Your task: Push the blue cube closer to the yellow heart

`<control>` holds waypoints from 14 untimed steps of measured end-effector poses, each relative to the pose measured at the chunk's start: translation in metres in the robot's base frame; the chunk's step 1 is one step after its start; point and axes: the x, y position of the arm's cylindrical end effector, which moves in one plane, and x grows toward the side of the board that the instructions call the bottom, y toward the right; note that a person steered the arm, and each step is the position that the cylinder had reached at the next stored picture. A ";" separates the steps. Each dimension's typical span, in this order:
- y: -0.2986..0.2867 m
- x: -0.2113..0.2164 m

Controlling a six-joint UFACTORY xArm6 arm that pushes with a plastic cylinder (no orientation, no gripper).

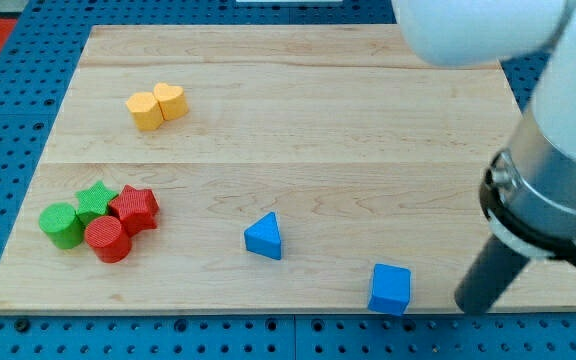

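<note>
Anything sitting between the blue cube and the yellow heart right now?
In the camera view, no block sits squarely between blue cube and yellow heart; the blue triangular block lies just beside that line, on its lower-left side.

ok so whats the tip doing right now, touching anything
My tip: no gripper, holding nothing; it sits just to the view's right of the blue cube, apart from it, touching no block.

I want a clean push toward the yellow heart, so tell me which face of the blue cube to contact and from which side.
Set my tip on the blue cube at its lower-right face, coming from the view's bottom right. The yellow heart lies far off toward the view's upper left, so that face points away from it. My tip is already just right of the cube, apart from it. The blue triangle probably sits near that path.
</note>
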 end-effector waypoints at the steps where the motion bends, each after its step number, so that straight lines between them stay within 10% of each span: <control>1: 0.000 0.000; 5: -0.156 -0.011; 14: -0.187 -0.120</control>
